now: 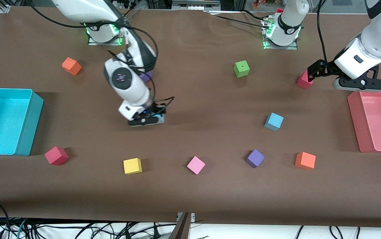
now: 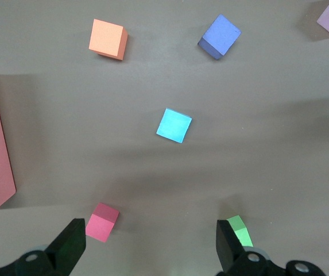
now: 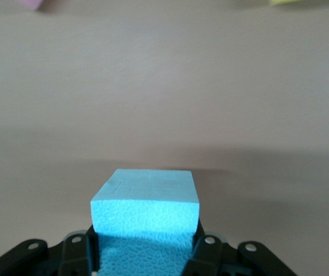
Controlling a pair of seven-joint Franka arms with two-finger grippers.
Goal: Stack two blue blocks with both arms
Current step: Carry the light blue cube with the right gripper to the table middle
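While the right gripper (image 3: 144,256) has its jaws closed around one sky-blue foam cube (image 3: 146,210) low over the brown worktop (image 1: 203,99), and the left gripper (image 2: 150,250) waits with jaws wide apart and empty high over the other sky-blue foam cube (image 1: 273,121), a shallow pinch may let the held cube twist and land crooked.

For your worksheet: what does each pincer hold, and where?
Right pincer grips a sky-blue foam cube by two opposite side faces. Left pincer is open, holding nothing.

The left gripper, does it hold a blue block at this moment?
No, the left gripper is open and holds nothing; the free blue block lies alone on the table below it.
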